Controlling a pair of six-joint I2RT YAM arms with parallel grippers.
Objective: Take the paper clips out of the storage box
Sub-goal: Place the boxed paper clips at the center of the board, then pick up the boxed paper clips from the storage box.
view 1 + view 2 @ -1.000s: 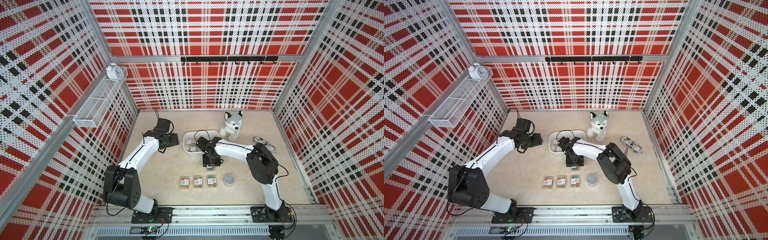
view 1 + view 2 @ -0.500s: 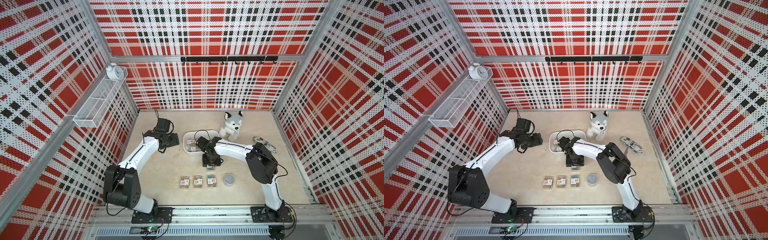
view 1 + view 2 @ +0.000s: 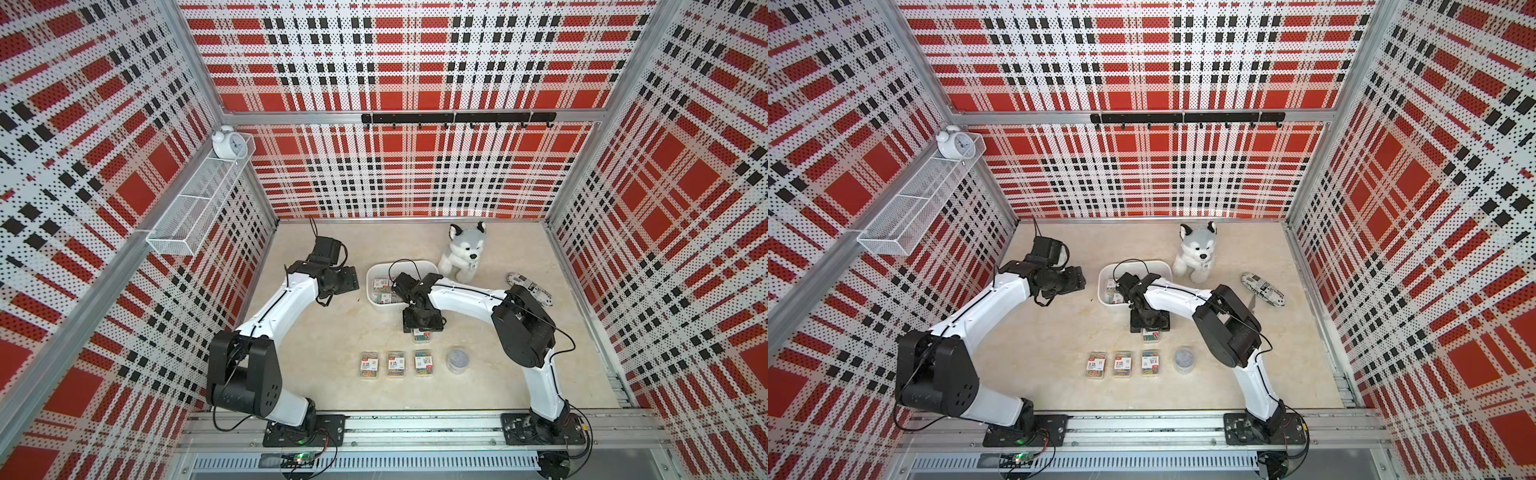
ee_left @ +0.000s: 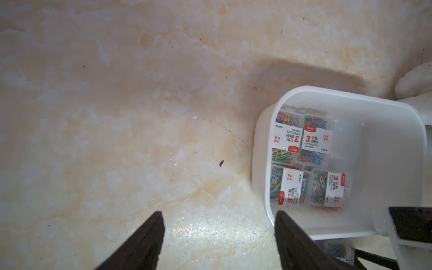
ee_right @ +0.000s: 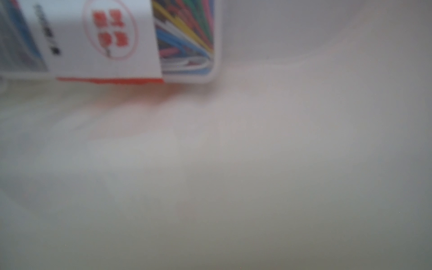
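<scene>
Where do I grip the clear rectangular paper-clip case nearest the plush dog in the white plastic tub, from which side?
Likely long edges, from above: the case lies flat, label up, one edge facing the tub's bare floor, the other beside a neighbour.

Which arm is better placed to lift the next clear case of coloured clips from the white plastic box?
Probably left: the left gripper is open beside the white box, by its four cases; the right gripper is outside it.

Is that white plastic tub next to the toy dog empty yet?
Not empty. The left wrist view shows four clear rectangular cases of coloured paper clips lying along one end of the white plastic tub.
</scene>
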